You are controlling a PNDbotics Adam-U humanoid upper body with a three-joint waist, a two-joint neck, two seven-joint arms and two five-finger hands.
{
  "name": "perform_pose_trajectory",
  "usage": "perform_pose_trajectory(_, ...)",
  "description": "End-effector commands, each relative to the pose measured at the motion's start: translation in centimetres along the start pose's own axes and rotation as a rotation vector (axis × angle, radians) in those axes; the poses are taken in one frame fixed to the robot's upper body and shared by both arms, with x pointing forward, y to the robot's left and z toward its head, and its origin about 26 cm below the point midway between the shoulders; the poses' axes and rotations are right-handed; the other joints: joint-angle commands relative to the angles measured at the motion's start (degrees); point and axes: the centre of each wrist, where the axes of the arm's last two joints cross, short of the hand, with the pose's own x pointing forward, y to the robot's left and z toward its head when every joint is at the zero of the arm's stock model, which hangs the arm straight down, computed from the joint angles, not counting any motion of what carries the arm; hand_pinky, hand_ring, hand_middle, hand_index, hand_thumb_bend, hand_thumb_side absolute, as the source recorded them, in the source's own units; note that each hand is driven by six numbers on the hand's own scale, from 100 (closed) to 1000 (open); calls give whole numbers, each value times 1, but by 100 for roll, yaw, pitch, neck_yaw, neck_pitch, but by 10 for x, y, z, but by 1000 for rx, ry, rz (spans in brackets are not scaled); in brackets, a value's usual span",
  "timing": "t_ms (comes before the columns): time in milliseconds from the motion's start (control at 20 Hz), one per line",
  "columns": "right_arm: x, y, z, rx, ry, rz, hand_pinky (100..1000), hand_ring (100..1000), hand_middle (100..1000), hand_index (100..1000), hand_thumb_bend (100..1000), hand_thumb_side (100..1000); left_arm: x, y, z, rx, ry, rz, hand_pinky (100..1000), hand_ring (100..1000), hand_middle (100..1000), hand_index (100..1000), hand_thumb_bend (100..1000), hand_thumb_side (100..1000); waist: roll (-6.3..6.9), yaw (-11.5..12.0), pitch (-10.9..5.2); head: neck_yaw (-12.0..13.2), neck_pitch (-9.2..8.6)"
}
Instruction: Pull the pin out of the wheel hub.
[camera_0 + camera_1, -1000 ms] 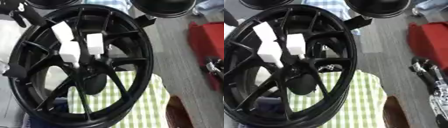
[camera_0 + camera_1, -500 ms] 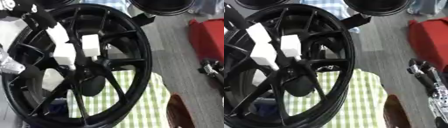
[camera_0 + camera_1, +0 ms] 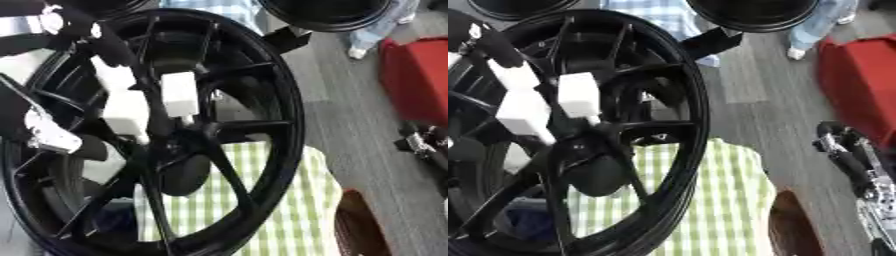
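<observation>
A large black wheel [image 3: 254,125] lies flat and fills most of both views, its spokes meeting at the hub [image 3: 179,142] near the middle. Three white blocks [image 3: 179,95] sit among the spokes just above the hub, two on the left and one to their right; whether any of them is the pin cannot be told, and no pin can be picked out for certain at the hub. The left hand [image 3: 48,132] comes in from the left edge and lies against the spokes on the wheel's left side, black with a silver part showing; its fingers cannot be made out, so their state cannot be told. The right hand [image 3: 859,170] shows at the right edge, well apart from the wheel, with fingers slightly bent and holding nothing. A green-and-white checked cloth [image 3: 710,210] lies under and behind the wheel's lower part. A red box [image 3: 420,80] stands at the upper right; what it holds cannot be seen.
</observation>
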Motion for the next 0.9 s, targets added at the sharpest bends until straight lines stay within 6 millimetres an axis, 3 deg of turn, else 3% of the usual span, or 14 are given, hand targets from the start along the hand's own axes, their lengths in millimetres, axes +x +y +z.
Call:
perform_pose_trajectory(50,9,-4,-5,5,-30,22,684,616,647,747,243,508,7,4,1,16,6,-1,737,800,742,830,703,236,-9,-9,-65,26,-61)
perform_pose_trajectory(900,9,-1,-6,10,-32,15,684,616,647,747,245,507,5,-3,-5,8,48,27,714,771,715,811,638,208,16,-44,-33,102,-79)
